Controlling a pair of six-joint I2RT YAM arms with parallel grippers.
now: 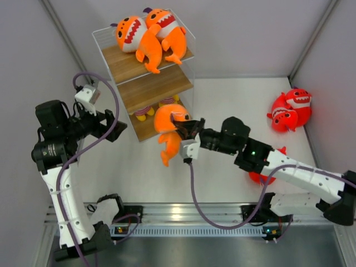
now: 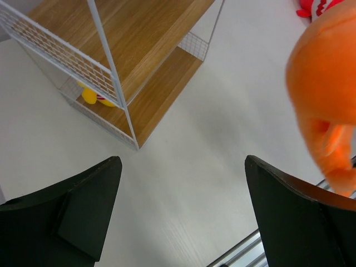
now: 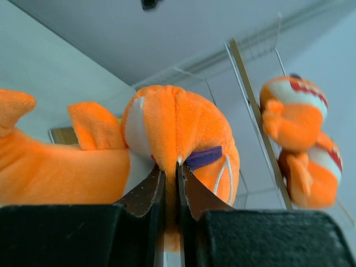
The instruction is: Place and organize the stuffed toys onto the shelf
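My right gripper (image 1: 179, 125) is shut on an orange shark (image 1: 168, 130) and holds it in the air at the front right corner of the shelf (image 1: 146, 83). In the right wrist view the jaws (image 3: 171, 169) pinch a fold of this orange shark (image 3: 172, 128). Two more orange sharks (image 1: 149, 34) lie on the top board, also seen in the right wrist view (image 3: 300, 144). Two red sharks (image 1: 291, 110) lie at the far right. Another red shark (image 1: 260, 177) is mostly hidden under my right arm. My left gripper (image 2: 183, 206) is open and empty above the table, left of the shelf (image 2: 139, 50).
Small yellow-footed striped figures (image 1: 146, 112) sit on the lowest board, also in the left wrist view (image 2: 92, 95). Grey walls close the cell on the left, back and right. A metal rail (image 1: 183, 214) runs along the near edge.
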